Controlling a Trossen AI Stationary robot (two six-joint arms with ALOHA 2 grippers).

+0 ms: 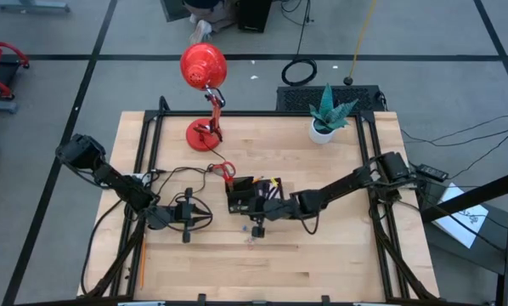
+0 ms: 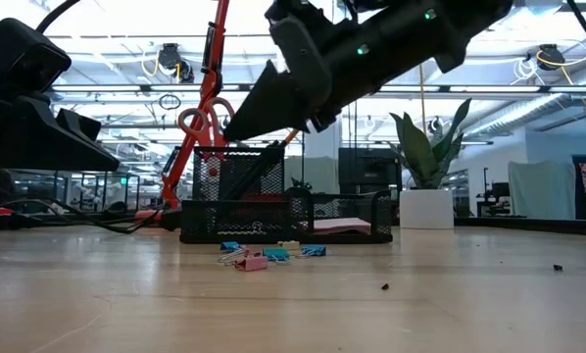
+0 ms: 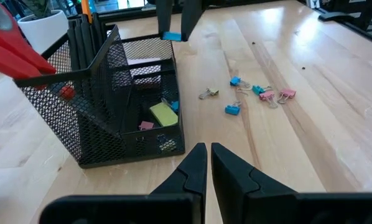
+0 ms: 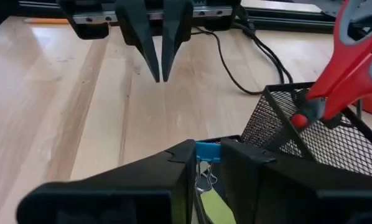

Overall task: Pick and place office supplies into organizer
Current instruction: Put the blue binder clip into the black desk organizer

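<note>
The black mesh organizer stands mid-table. Red-handled scissors and black pens stand upright in it, and a yellow-green piece lies on its floor. My right gripper hovers over the organizer's low front part, shut on a blue clip. Several blue and pink clips lie on the table beside the organizer. My left gripper waits shut and empty, left of the organizer and low over the table. An orange pencil lies near the table's left edge. My right gripper pinches the blue clip's body between its two fingertips. The fingers come from the table's right side, slanting down. The clip is lifted clear above the organizer, and its wire handles hang below the fingers.
A red desk lamp stands at the far left and a white plant pot at the far right. Cables run across the table between the lamp and the organizer. Bare wood lies along the near side.
</note>
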